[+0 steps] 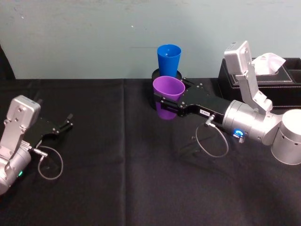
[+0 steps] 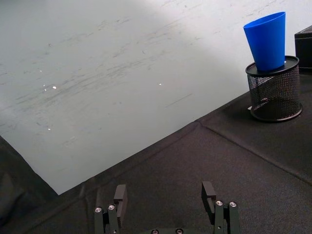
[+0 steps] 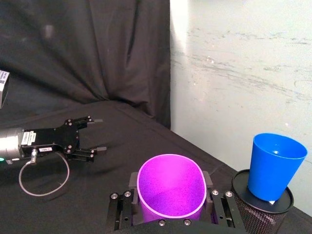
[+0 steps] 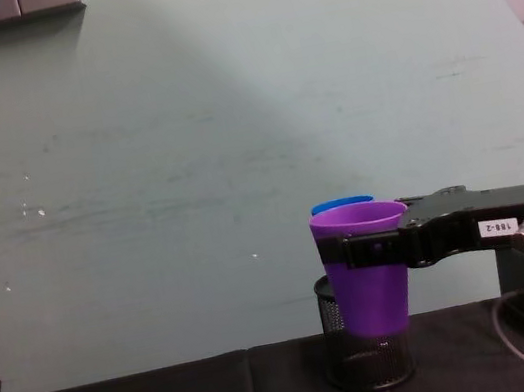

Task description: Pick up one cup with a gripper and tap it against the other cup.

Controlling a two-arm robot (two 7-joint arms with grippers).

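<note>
- The right end effector (image 1: 173, 98) has its flat black jaws closed on the purple plastic tapered tumbler (image 1: 165, 113), one jaw on each side just below the rim; gripping high on the taper probably keeps the cup from slipping down and leaves its wall free to strike.
- The bright blue plastic tapered tumbler (image 1: 169, 57) stands upright on an upturned black wire-mesh pen holder (image 2: 273, 95) at the back of the black-clothed desk (image 1: 117, 179); that raises it, so the purple one appears to be held off the desk to meet it.
- The chest view overlaps the two cups; the right wrist view shows a gap between them, so the tap looks not yet made.
- The left end effector (image 2: 164, 195) rests low at the left, fingers spread and empty; its wrist view shows this plainly.
</note>
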